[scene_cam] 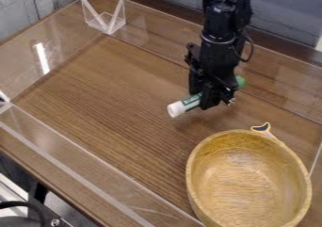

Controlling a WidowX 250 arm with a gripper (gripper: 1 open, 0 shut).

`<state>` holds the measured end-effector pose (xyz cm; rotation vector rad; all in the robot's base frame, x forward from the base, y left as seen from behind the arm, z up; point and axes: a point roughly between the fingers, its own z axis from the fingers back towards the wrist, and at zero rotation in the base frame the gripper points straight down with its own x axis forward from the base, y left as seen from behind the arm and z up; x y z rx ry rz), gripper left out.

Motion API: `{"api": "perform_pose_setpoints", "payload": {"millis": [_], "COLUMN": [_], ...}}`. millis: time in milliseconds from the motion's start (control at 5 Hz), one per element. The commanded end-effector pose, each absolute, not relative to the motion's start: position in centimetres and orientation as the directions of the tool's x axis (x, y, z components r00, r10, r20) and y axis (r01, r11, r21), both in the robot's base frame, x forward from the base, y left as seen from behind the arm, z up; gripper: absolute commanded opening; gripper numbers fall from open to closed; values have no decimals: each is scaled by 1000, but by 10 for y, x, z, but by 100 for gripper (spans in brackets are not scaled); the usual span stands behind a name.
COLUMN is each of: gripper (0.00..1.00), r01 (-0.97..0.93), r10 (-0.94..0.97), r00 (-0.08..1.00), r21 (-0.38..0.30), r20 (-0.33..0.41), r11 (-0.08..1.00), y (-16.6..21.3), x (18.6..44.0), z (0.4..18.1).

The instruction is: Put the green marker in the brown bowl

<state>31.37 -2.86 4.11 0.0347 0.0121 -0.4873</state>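
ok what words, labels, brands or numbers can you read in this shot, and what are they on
None can be read.
The marker: green area on its side, any print too small and blurred to read.
The bowl: no lettering visible.
The robot arm: no legible marking.

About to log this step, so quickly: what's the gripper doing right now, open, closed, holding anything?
Gripper: closed on the green marker, above or near the table, behind the brown bowl.
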Motion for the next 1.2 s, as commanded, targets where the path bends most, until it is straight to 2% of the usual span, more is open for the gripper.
{"api": "perform_pose_setpoints", "payload": {"millis": [0, 400, 1000], "gripper": [0, 0, 0], "r01": [468, 478, 511], "r10": [-473, -484, -516], "r00": [876, 866, 840], "r21": [73, 75, 74], "r20": [89, 125, 166], "r11": [881, 875, 856], "y": [-37, -52, -66], "x": [320, 292, 266], "z": [77, 90, 98]}}
